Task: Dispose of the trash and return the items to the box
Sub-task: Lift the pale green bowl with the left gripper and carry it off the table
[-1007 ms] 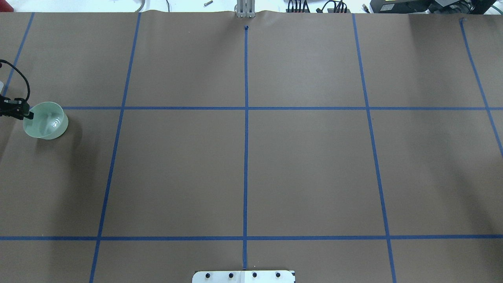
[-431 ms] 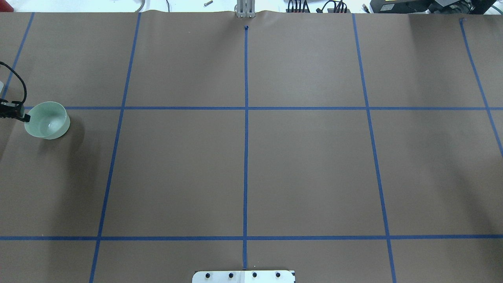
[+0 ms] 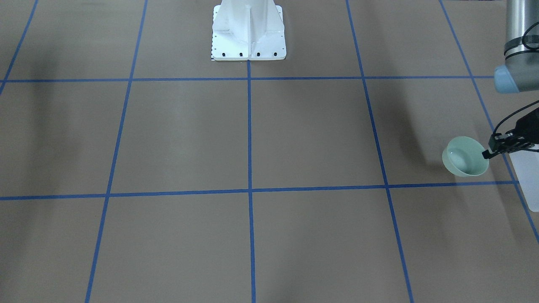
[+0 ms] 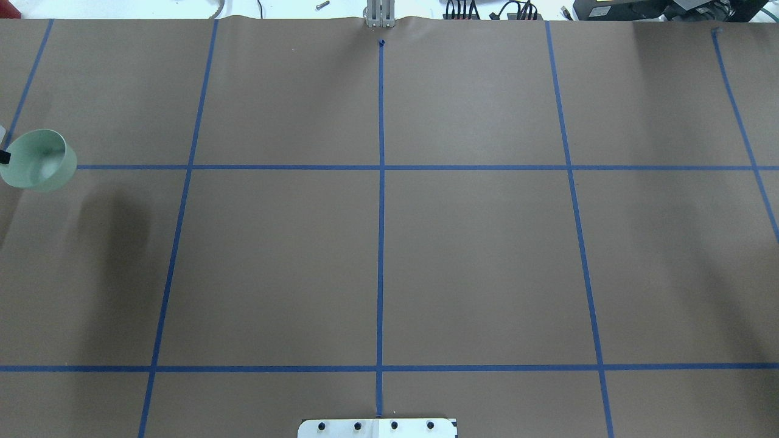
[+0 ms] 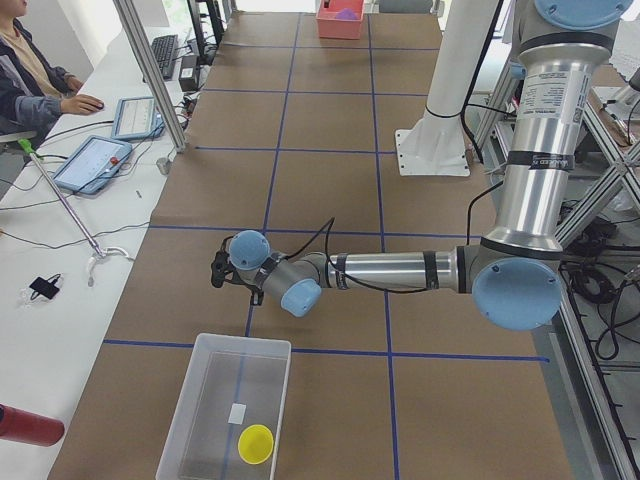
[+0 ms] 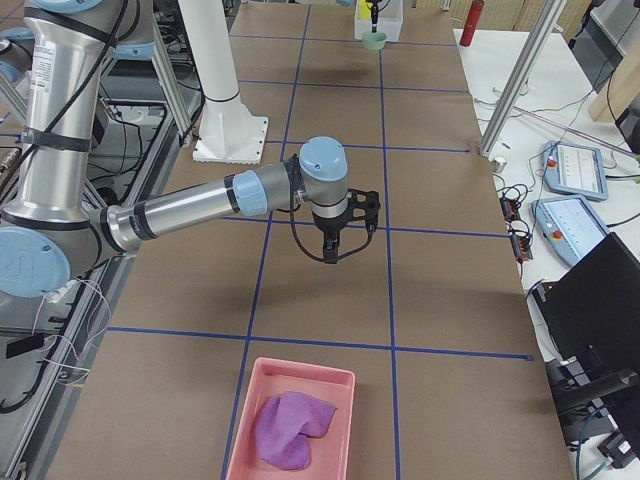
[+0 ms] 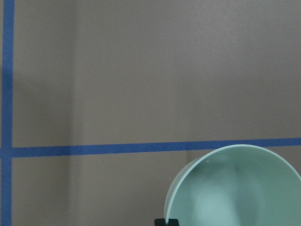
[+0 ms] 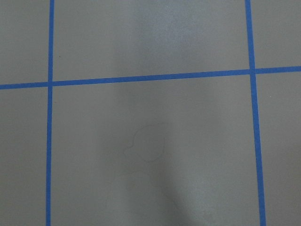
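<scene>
The pale mint-green bowl [image 3: 465,158] hangs above the table near its left end, beside the box. My left gripper [image 3: 486,154] is shut on the bowl's rim. In the overhead view the bowl [image 4: 38,160] sits at the left edge and only a tip of the gripper [image 4: 4,157] shows. The left wrist view shows the bowl [image 7: 235,188] with one fingertip [image 7: 167,221] on its rim. The frosted-white box [image 5: 200,375] holds a yellow cup [image 5: 255,443]. My right gripper [image 6: 331,248] hangs over bare table in the exterior right view; it is open.
A pink tray [image 6: 300,367] with a purple cloth [image 6: 290,425] lies at the table's right end. The white pedestal [image 3: 248,29] stands at the robot's side. An operator [image 5: 30,70] sits beyond the far edge, with tablets and a red bottle [image 5: 25,425].
My left gripper has lifted the bowl higher, nearly out of the overhead view's left edge. The bowl's shadow now lies apart from it.
</scene>
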Available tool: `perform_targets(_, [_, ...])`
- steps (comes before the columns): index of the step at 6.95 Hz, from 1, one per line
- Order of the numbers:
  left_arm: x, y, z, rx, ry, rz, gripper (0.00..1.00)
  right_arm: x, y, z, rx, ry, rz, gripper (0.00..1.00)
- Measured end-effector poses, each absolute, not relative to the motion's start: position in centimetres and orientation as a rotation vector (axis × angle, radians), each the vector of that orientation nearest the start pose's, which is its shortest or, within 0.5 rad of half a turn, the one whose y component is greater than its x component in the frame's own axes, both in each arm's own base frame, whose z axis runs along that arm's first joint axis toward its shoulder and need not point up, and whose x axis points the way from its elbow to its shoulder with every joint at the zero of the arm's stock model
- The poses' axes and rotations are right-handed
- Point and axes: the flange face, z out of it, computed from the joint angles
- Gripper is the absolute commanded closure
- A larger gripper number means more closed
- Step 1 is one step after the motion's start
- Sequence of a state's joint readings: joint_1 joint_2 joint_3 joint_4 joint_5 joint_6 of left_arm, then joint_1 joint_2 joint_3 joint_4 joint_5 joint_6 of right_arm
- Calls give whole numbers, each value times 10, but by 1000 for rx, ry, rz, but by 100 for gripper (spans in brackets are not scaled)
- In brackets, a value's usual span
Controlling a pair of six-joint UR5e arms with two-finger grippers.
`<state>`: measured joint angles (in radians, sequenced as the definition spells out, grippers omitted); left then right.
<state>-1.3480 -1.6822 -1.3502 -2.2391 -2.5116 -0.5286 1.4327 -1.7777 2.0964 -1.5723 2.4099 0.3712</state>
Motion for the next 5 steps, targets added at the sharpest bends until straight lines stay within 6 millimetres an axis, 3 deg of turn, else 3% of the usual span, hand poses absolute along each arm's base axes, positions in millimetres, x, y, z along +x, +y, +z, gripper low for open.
perform_targets(1, [40,-557,628,172,1021,5,100,4,-405,488,78,-879,85,0])
perform_targets(3, [-50,-583,634,207,947,79,100,4,-404,489,76,-878,87,0])
perform_targets(4, [-91,-595,649,205,928,115,100,4,-404,490,75,-877,87,0])
perform_targets(5, [-117,-605,676,195,922,139,100,4,-404,490,74,-877,87,0])
